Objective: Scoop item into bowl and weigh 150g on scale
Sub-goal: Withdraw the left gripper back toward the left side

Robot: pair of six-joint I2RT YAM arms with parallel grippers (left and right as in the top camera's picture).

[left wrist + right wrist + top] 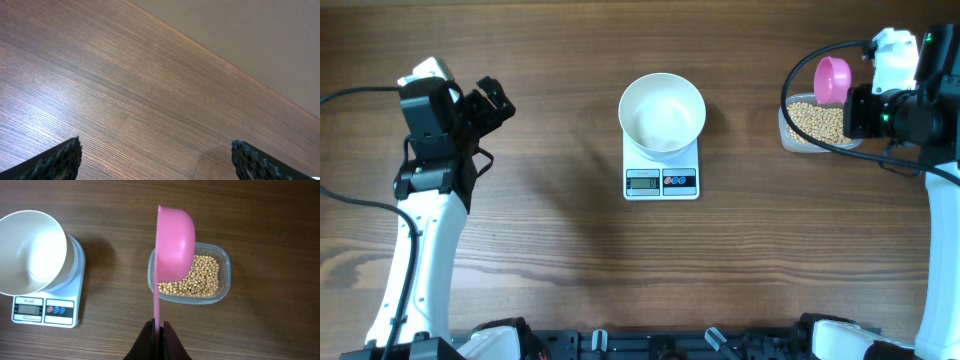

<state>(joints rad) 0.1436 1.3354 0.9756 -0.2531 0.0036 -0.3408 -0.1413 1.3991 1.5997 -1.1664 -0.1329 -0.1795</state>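
Jaws on the left arm (428,150) stand wide apart over bare table (150,90), empty. Centre, the white bowl (662,112) sits empty on the scale (661,182). Right arm (905,115) jaws clamp the pink scoop (175,235) by its handle above soybeans (200,277) in a clear tub (226,270). The beans look light, hard and likely to roll, so they are best lifted by scoop, kept level. Only the right wrist view shows that pinch; overhead hides it.

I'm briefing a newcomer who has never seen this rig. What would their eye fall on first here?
The pink scoop, gripped by its handle in the right end effector, is tipped on edge at the tub of beans, at the right of the table. At centre, an empty white bowl sits on the scale. The left end effector stands open over bare wood at the left.
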